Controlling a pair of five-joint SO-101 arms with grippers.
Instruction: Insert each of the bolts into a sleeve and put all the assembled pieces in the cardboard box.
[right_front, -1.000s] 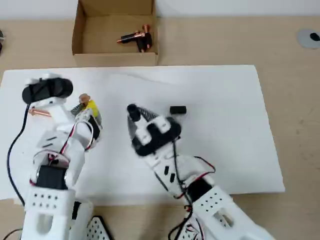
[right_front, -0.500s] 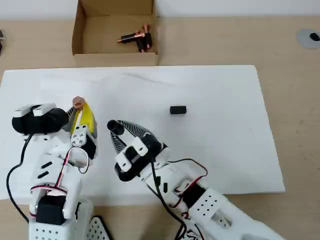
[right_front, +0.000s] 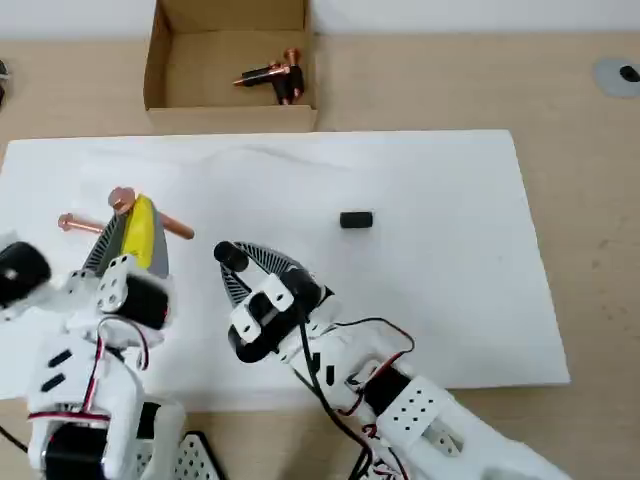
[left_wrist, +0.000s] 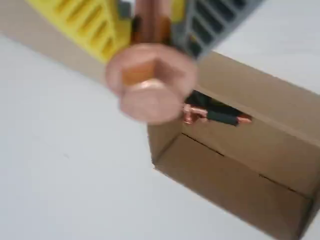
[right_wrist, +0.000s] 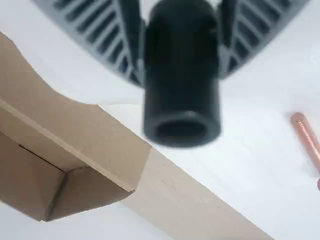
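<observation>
The left gripper (right_front: 135, 213) is clamped on a copper bolt (right_front: 177, 228), whose head stands off one side of the yellow finger and whose shank points toward the other arm. The right gripper (right_front: 236, 262), near it, pinches a black sleeve (right_wrist: 182, 75) with its bore open at the end. The two parts are apart, so this pair is not yet joined. Just beside the left gripper, on the side away from its partner, a second bolt (right_front: 75, 223) lies on the white sheet (right_front: 450, 300). A spare sleeve (right_front: 356, 220) rests beyond the right gripper. Well ahead of both, the cardboard box (right_front: 157, 60) holds what look like three assembled pieces (right_front: 272, 75). By my reckoning over half is done, with two pairs left.
</observation>
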